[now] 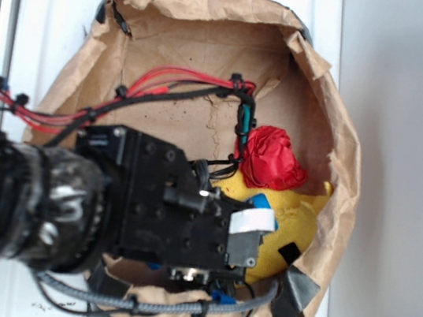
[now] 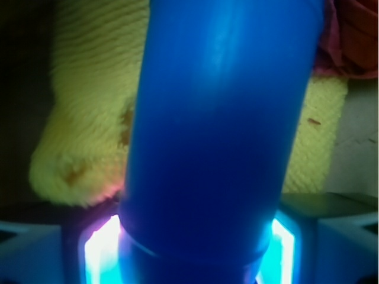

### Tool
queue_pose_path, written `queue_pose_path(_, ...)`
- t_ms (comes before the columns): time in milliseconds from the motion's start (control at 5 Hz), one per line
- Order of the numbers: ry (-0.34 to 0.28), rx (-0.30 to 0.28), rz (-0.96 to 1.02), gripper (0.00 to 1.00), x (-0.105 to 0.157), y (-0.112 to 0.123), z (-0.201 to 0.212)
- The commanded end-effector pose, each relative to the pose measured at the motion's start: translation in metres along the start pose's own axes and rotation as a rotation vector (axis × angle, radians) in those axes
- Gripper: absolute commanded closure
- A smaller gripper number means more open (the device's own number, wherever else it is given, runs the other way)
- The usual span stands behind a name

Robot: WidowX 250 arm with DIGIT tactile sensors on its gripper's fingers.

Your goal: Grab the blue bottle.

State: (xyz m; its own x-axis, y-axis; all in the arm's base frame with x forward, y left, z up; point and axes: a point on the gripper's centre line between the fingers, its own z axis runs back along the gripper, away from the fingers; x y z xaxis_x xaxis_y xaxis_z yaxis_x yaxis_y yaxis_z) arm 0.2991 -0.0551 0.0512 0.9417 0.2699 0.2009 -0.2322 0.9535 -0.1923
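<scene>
Brown paper (image 1: 210,63) lined a round tub on a white table (image 1: 60,0), and my arm reached over it from the side. Against the yellow cloth (image 2: 83,118), the bottle (image 2: 219,136) rose smooth and bright blue, a thick cylinder filling the wrist view, its neck out of frame. My claw (image 2: 189,248) pinched the bottle low on its body, a glowing pad (image 2: 98,254) pressed to each flank. A red cloth ball (image 1: 271,158) lay touching the yellow cloth's far edge.
</scene>
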Motion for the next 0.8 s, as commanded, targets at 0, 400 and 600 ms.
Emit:
queue_pose_path(0, -0.043, -0.124, 0.097, 1.0, 0.051, 0.029, 0.107)
queue_pose_path(400, -0.157, 0.071, 0.169, 1.0, 0.053, 0.062, 0.159)
queue_pose_path(600, -0.226, 0.087, 0.139, 1.0, 0.034, 0.076, 0.184)
